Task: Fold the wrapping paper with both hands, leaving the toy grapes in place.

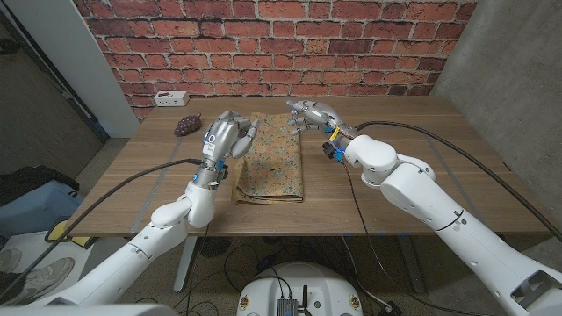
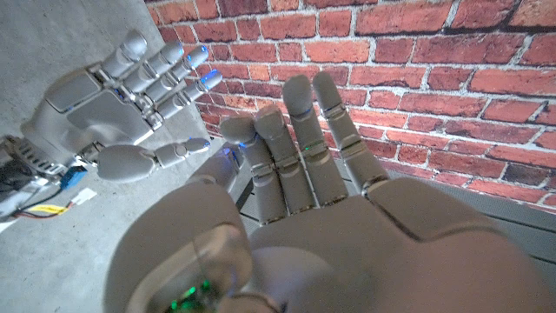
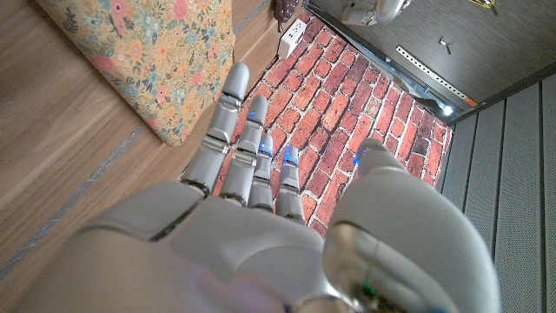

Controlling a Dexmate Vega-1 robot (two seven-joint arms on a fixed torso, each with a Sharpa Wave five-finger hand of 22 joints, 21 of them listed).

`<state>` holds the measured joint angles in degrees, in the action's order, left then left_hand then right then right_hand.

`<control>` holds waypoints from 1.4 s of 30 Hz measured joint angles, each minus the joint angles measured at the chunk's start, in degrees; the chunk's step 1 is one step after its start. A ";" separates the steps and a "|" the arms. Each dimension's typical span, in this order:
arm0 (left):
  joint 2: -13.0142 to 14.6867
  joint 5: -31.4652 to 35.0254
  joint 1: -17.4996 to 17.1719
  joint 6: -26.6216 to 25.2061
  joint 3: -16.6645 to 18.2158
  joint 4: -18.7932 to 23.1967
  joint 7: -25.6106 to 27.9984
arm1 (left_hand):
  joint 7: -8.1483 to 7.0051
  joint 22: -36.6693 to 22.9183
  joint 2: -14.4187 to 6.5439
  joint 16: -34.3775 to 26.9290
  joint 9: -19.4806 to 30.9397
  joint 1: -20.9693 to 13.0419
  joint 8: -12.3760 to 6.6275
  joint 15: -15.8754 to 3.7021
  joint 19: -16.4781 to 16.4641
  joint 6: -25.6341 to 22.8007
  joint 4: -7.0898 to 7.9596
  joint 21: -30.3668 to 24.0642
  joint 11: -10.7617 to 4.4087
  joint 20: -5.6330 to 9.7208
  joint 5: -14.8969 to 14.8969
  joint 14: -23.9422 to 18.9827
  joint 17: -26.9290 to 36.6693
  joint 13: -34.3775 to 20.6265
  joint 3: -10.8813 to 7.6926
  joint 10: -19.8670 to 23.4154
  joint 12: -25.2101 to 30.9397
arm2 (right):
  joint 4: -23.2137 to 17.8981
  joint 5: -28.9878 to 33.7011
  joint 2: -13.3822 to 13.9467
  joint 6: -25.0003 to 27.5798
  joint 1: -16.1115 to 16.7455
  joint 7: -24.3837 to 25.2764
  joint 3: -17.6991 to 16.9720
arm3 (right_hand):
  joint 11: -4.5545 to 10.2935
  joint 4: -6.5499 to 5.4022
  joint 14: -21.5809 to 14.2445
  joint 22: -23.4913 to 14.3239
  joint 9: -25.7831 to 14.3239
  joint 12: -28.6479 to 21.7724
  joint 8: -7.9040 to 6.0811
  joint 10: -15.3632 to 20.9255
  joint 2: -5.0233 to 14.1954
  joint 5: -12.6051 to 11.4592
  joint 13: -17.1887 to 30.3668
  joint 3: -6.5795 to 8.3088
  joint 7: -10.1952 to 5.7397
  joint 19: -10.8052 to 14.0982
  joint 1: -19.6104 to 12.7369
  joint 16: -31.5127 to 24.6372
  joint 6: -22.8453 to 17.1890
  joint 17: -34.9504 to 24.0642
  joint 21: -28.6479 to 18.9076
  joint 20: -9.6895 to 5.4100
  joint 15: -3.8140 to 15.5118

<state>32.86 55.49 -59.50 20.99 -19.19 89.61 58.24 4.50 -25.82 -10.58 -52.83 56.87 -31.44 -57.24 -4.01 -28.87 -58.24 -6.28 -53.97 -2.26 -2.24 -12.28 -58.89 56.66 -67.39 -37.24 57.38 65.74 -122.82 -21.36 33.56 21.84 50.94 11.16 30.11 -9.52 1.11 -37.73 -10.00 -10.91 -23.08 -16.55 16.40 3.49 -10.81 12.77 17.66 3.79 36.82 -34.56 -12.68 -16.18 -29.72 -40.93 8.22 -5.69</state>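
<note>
Brick wall behind a wooden surface [image 1: 395,189]. At its middle lies the floral wrapping paper [image 1: 274,162], already doubled into a long rectangle; it looks thin, light and limp, likely to slide on the wood, so best pinched at an edge or corner. The toy grapes [image 1: 184,125] sit well apart toward the far left corner. The left hand [image 1: 226,138] and right hand [image 1: 312,114] hover at the paper's far end, the left nearly closed and the right half open, holding nothing.
</note>
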 measured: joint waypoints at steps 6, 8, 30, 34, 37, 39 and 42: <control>-0.54 0.84 -1.37 0.75 1.84 1.17 -0.62 | -0.28 5.96 1.30 15.32 -17.71 1.53 8.47 -2.33 3.54 4.24 -1.26 -1.76 -0.96 1.13 -0.07 4.01 -19.62 23.19 -4.08 -3.12 -18.50 | 0.20 -0.94 0.56 -1.77 0.34 1.44 0.22 | 0.00 0.23 1.51 0.00 0.00 0.45 0.00 0.00 0.23 0.00 0.00 0.23 -0.31 -1.76 0.23 0.43 -0.31 0.00 1.06 0.66 -0.07; 0.23 0.44 -1.82 -0.57 1.79 2.28 -2.00 | -0.90 7.94 1.85 20.10 -20.79 2.05 10.22 -3.06 3.97 5.59 -2.11 -1.76 -1.45 1.10 -0.35 6.64 -23.97 27.10 -5.87 -5.28 -22.14 | 0.28 -1.13 0.78 -2.43 0.56 1.86 0.24 | 0.00 0.23 2.00 0.00 0.00 0.45 0.00 0.00 0.23 0.00 0.00 0.23 -0.31 -2.30 0.23 0.43 -0.31 0.00 1.31 0.80 -0.17; 14.49 -17.86 -3.15 -16.59 -2.37 16.86 -34.38 | -2.46 15.97 3.90 37.62 -39.64 9.88 29.37 0.31 8.93 14.84 -0.97 0.80 1.56 -5.14 -0.51 20.15 -43.37 43.76 -10.73 -20.26 -41.71 | 0.40 1.29 2.02 -5.78 1.75 5.79 1.12 | 0.84 1.66 9.46 0.13 -0.01 2.96 1.12 -0.85 0.91 0.00 -0.53 0.71 -1.03 -9.85 0.91 1.72 -1.02 0.80 5.75 1.44 -0.44; 15.93 -20.31 -3.14 -18.18 -2.80 18.07 -38.77 | -2.45 16.17 2.90 38.74 -40.99 10.06 31.21 0.49 9.25 14.84 -1.44 1.46 1.53 -4.77 -0.20 22.44 -44.34 45.08 -11.21 -20.72 -43.27 | 0.39 2.30 2.21 -5.23 1.49 6.17 1.58 | 1.15 1.98 10.58 0.14 -0.01 3.40 1.53 -1.16 1.44 0.00 -0.52 1.02 -1.49 -11.07 1.43 1.72 -1.22 1.06 6.49 1.20 -0.10; 17.19 -21.41 -3.14 -19.01 -3.13 19.14 -40.78 | -2.46 16.24 2.60 39.31 -41.84 9.76 32.24 0.73 10.36 14.84 -1.57 2.37 1.85 -3.28 -0.16 23.64 -44.87 45.97 -11.08 -21.24 -44.13 | 0.36 3.31 2.34 -4.71 1.22 6.48 2.04 | 1.15 2.21 10.64 0.14 -0.01 3.40 1.54 -1.15 1.73 0.00 -0.52 1.25 -1.66 -11.39 1.14 1.72 -1.20 1.32 6.83 0.86 -0.04; 18.30 -22.59 -3.25 -19.89 -3.41 20.11 -42.72 | -2.46 16.24 2.62 39.32 -42.36 9.77 32.55 0.64 10.90 14.84 -1.87 2.73 1.40 -2.31 -0.16 23.88 -45.16 46.54 -10.78 -21.17 -44.36 | 0.36 4.06 2.35 -4.35 1.12 6.70 2.24 | 1.36 2.32 10.66 0.14 -0.02 3.40 1.55 -0.95 1.85 0.00 -0.52 1.36 -1.66 -11.56 1.02 1.72 -1.20 1.32 7.00 0.69 -0.06; 19.19 -23.43 -3.46 -20.60 -3.63 20.87 -44.05 | -2.29 16.23 2.24 39.64 -43.12 10.16 32.68 0.95 11.49 13.02 -2.11 3.38 0.66 -1.52 0.32 24.19 -45.59 47.46 -10.54 -20.10 -44.56 | 0.36 4.59 2.34 -4.13 1.00 6.87 2.56 | 1.35 2.45 11.27 0.14 -0.02 3.40 1.55 -0.95 2.04 0.00 -0.52 1.50 -1.66 -11.56 0.83 1.72 -1.21 1.52 7.06 0.69 -0.03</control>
<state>52.05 32.06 -62.96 0.39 -22.82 110.48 14.20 2.21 -9.58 -8.34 -13.19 13.75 -21.29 -24.55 -3.06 -17.38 -45.22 -8.39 -50.59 -1.60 -3.76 -11.96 -34.69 11.07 -19.92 -47.77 37.28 21.18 -122.46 -16.77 35.91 17.71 51.94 18.04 32.67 -8.17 3.56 -26.47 -9.86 -10.93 -19.67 -15.00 15.45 5.53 -10.81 12.25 19.15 2.12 25.26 -33.73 -10.96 -17.38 -28.21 -33.87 8.91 -5.72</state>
